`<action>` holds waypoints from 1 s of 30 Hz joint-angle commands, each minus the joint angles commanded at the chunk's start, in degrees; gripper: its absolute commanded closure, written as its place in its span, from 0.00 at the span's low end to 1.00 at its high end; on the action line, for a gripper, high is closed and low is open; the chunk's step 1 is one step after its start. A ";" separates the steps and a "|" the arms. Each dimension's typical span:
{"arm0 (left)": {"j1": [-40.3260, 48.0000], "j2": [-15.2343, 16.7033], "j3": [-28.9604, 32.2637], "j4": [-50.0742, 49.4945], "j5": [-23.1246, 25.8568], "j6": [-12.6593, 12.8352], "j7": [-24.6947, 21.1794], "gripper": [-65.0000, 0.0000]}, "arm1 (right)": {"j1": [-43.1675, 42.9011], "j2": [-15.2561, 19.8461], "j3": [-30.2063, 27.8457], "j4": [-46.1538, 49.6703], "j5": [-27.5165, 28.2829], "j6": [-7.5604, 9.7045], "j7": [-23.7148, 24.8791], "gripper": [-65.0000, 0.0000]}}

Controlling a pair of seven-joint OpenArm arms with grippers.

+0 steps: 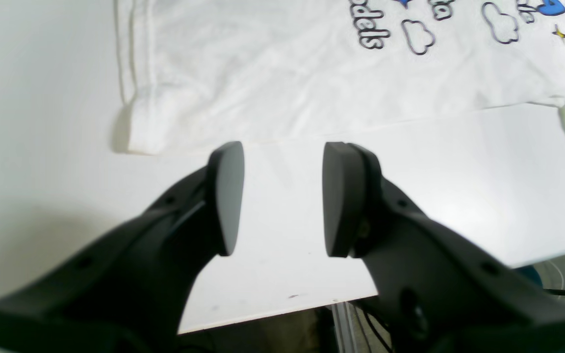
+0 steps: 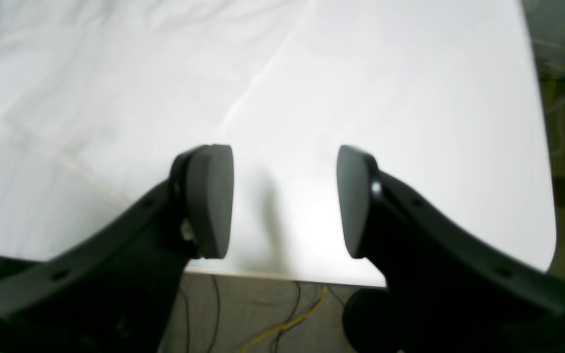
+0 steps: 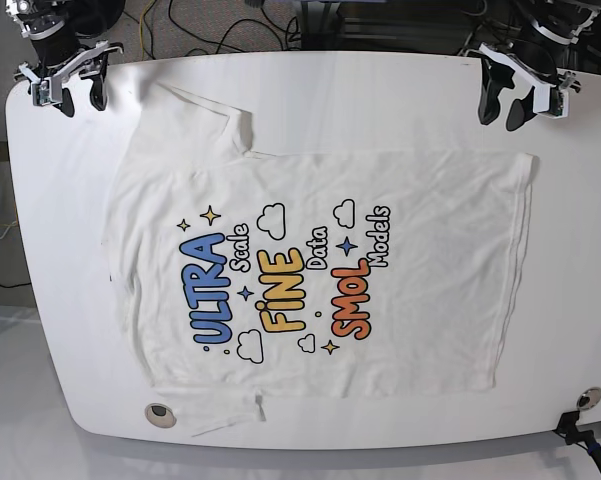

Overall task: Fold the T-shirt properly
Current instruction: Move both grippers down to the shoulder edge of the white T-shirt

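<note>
t-shirt (image 3: pixel 320 270), white and short-sleeved, lies spread flat and print-side up on the white table (image 3: pixel 330 100), covering most of its middle. seen from the base view, the hem runs down the 3 o'clock side and the collar end faces 9 o'clock; one sleeve reaches toward 11 o'clock and the other sleeve toward 7 o'clock. the print reads blue "ultra", yellow "fine" and orange "smol", with small black words, cloud outlines and stars around them.

left gripper (image 3: pixel 520 95) hangs at 1 o'clock near the table's far edge, just beyond the hem corner and apart from the cloth; in the left wrist view its fingers (image 1: pixel 226 196) stand spread with bare table between them, and the shirt's corner (image 1: pixel 140 127) lies beyond the tips.

right gripper (image 3: pixel 65 85) sits at 11 o'clock by the table's rounded corner, near the sleeve but not touching it; in the right wrist view its pads (image 2: pixel 209 201) are likewise parted, holding nothing, with blurred white cloth (image 2: pixel 66 88) at 10 o'clock.

cables (image 2: pixel 287 318) show below the table edge.
</note>
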 joint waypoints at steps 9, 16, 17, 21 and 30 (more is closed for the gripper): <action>-0.24 -0.32 0.62 -1.59 -0.43 -0.16 1.12 0.63 | 0.52 -0.17 -3.44 -0.52 -0.53 -0.41 -0.60 0.49; -1.16 -0.47 0.64 -1.89 -0.15 0.45 1.64 0.63 | 2.17 -0.05 -5.91 -0.80 -0.98 -0.09 -2.30 0.49; -1.18 -0.46 0.66 -1.89 -0.02 0.55 1.68 0.63 | 2.62 0.00 -6.59 -1.01 -0.88 -0.12 -2.68 0.49; -1.75 -0.45 0.73 -2.03 -0.12 0.31 1.97 0.62 | 4.45 0.17 -9.36 -1.21 -2.00 -0.05 -2.95 0.50; -1.92 -0.60 0.62 -2.23 -0.12 0.46 2.01 0.63 | 8.52 -1.44 -12.44 -2.08 -11.37 -0.19 -7.19 0.50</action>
